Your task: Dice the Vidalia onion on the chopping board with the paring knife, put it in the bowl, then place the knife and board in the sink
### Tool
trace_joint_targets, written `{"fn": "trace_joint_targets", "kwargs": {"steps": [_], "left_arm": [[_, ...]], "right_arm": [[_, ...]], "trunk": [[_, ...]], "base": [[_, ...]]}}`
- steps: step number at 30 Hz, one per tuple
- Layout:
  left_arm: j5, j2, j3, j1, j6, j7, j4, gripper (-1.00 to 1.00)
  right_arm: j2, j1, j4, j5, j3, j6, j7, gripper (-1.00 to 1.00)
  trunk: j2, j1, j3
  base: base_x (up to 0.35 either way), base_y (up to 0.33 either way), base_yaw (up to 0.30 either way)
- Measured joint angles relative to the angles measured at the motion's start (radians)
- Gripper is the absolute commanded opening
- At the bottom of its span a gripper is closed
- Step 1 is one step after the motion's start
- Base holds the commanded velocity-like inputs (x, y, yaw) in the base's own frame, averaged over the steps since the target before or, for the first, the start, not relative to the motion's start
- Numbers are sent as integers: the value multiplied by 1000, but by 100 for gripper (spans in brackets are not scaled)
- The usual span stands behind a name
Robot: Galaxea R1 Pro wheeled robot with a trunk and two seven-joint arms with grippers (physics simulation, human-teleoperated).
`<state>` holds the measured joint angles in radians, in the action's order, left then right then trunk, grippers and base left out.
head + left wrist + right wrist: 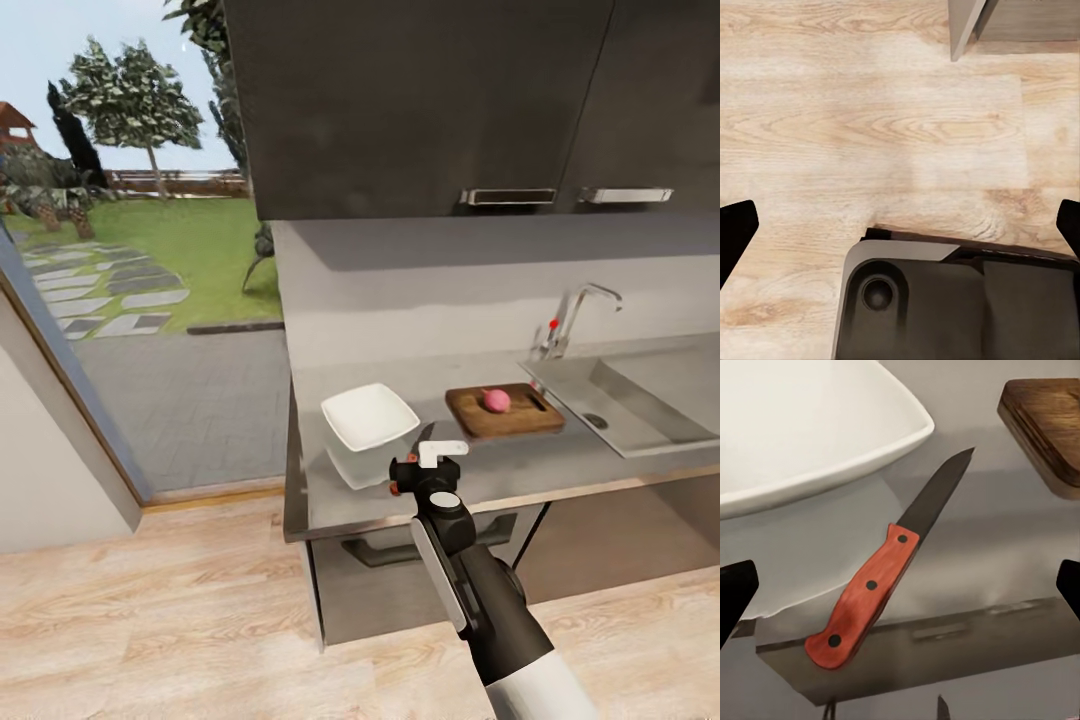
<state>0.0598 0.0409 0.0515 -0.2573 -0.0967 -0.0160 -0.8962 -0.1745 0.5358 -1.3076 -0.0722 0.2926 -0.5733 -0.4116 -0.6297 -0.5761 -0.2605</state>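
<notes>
**Onion on the board, knife lying under the right jaws**

The Vidalia onion [496, 401], a small round pinkish bulb, sits on the dark brown wood-grain rectangular chopping board [505, 410], toward the board's middle. The board lies on the smooth grey tabletop [560, 455], just beside the rectangular stainless-steel sink [640, 400] with its angular chrome faucet [575, 315]. In the right wrist view only one rounded corner of the board [1046, 427] shows, cut off by the frame's edge.

The small paring knife [889, 566] with reddish-orange riveted handle and dark grey pointed blade lies flat on the tabletop between the board and the white shallow squarish bowl [368, 416], its tip pointing away from the front edge. In the head view the right gripper [432, 462] covers most of the knife; just a dark sliver of blade pokes out above it.

The right jaws are spread wide: in the right wrist view the two dark fingertips [735, 592] stand at opposite edges of the frame, with the knife lying between them and touching neither. The onion is well apart from these jaws, off toward the sink.

The left gripper [900, 225] is spread too, its fingertips [735, 225] dark and cropped at the frame edges, over light wood floor [870, 112] and a dark part of the robot's base [960, 307].
</notes>
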Motion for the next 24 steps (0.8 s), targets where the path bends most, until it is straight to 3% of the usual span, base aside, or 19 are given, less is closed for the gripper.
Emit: {"fn": "trace_joint_targets", "kwargs": {"steps": [24], "left_arm": [[0,0,0,0,0,0,2,100]], "right_arm": [[0,0,3,0,0,0,0,100]], "trunk": [[0,0,-39]], "base": [[35,18,0]]}}
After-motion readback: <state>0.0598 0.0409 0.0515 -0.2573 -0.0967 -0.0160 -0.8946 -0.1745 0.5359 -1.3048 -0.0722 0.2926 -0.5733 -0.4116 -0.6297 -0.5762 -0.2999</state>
